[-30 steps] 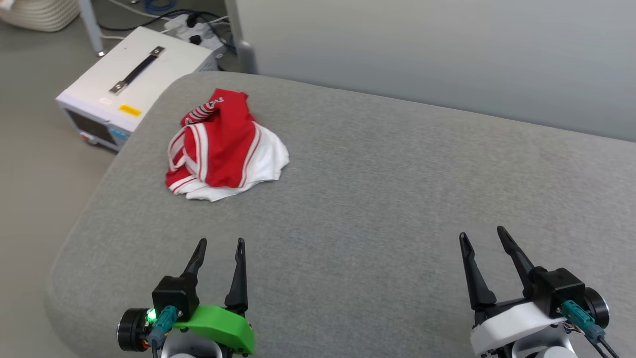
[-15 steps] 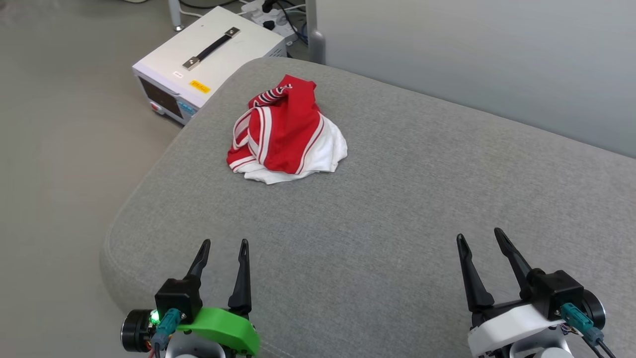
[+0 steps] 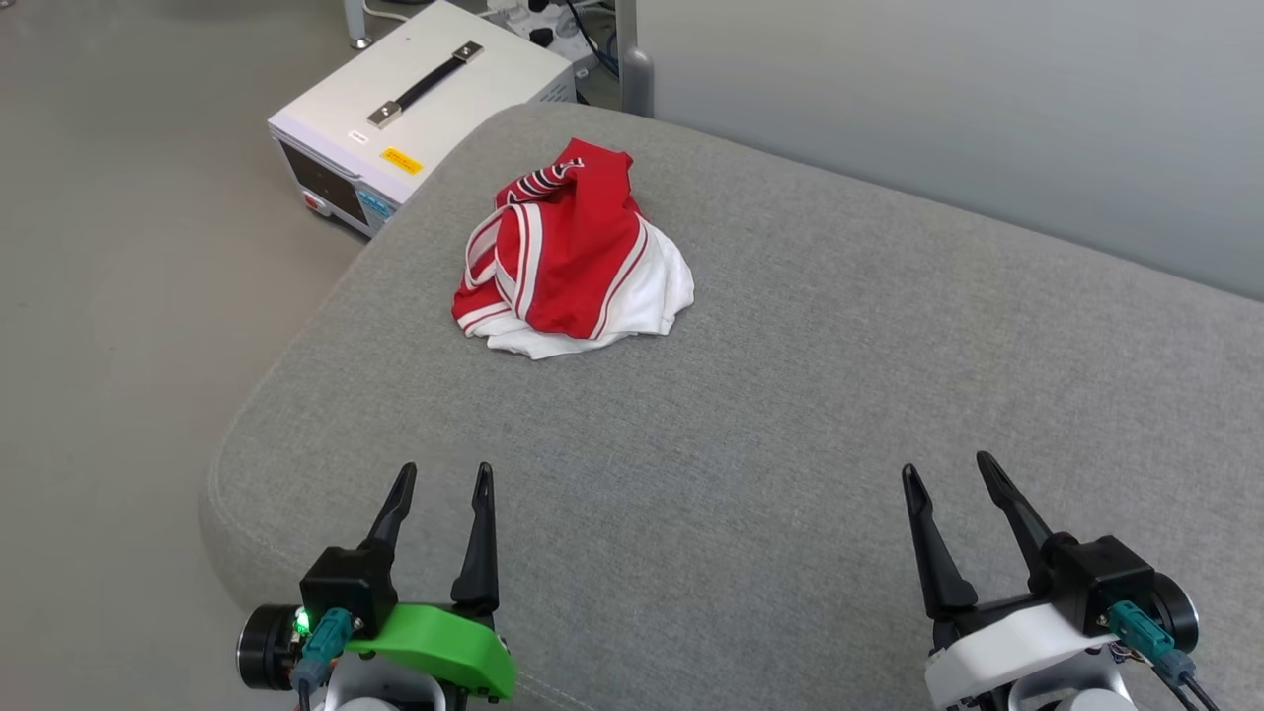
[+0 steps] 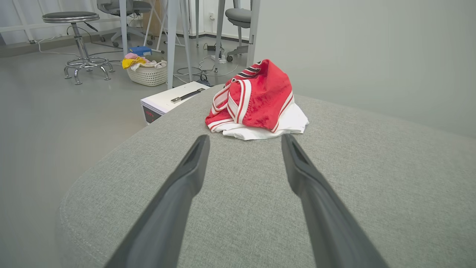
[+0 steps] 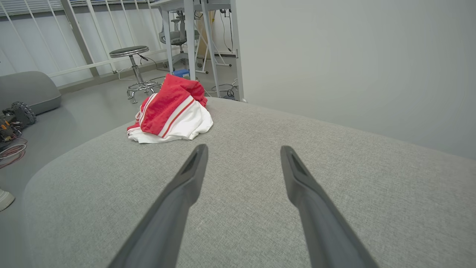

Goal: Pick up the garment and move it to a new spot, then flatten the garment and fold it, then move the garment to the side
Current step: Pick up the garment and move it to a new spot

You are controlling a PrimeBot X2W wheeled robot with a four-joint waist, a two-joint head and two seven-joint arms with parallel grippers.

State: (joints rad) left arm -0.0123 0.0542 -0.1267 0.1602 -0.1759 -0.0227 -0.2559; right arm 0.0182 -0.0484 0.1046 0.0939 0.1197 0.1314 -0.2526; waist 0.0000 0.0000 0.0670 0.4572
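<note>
on the floor past the far left corner of the cushion, a white woven basket (image 4: pixel 148 76) holds a small heap of yellow and pink cloth (image 4: pixel 134 62). the garment (image 3: pixel 568 257) lies crumpled in a mound on the grey fabric cushion (image 3: pixel 790 395), near that same corner, red side up with white spilling out beneath. the left gripper (image 3: pixel 445 472) and right gripper (image 3: pixel 946 466) hover over the near edge, jaws spread wide and holding nothing, well apart from the shirt. a white box with a black handle (image 3: pixel 425 89) sits on the grey floor just beside the cushion. a round stool (image 4: pixel 76 16) stands farther back; a pale wall (image 3: pixel 938 99) rises behind the cushion.
</note>
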